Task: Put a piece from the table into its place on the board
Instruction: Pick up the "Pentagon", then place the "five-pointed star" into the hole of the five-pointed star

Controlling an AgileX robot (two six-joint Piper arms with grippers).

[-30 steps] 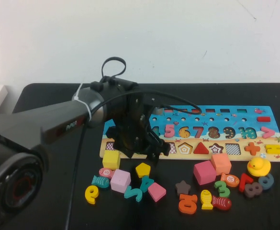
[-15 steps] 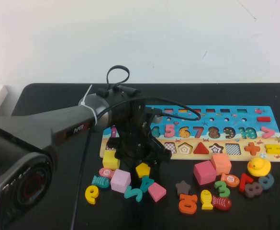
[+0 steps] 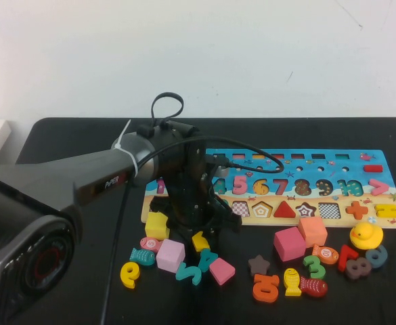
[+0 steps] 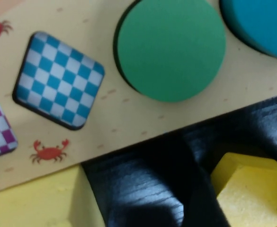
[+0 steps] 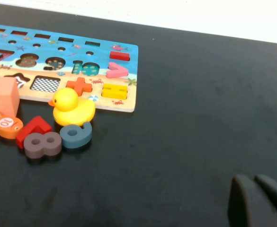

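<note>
Item: the piece (image 3: pixel 199 241), a small flat yellow wooden pentagon with bevelled edges. It sits tilted on the matte black table (image 3: pixel 62 142), just beside the board's (image 3: pixel 360 162) near edge.
Left hand (image 3: pixel 199 230): low over the piece, probably there to take it (whether it is pinching yet, I cannot tell).
Board: painted wood with cut-out shape slots and chequered recesses.
Right hand (image 5: pixel 259 201): pressed together and holding nothing, parked over bare table well apart from the board.
</note>
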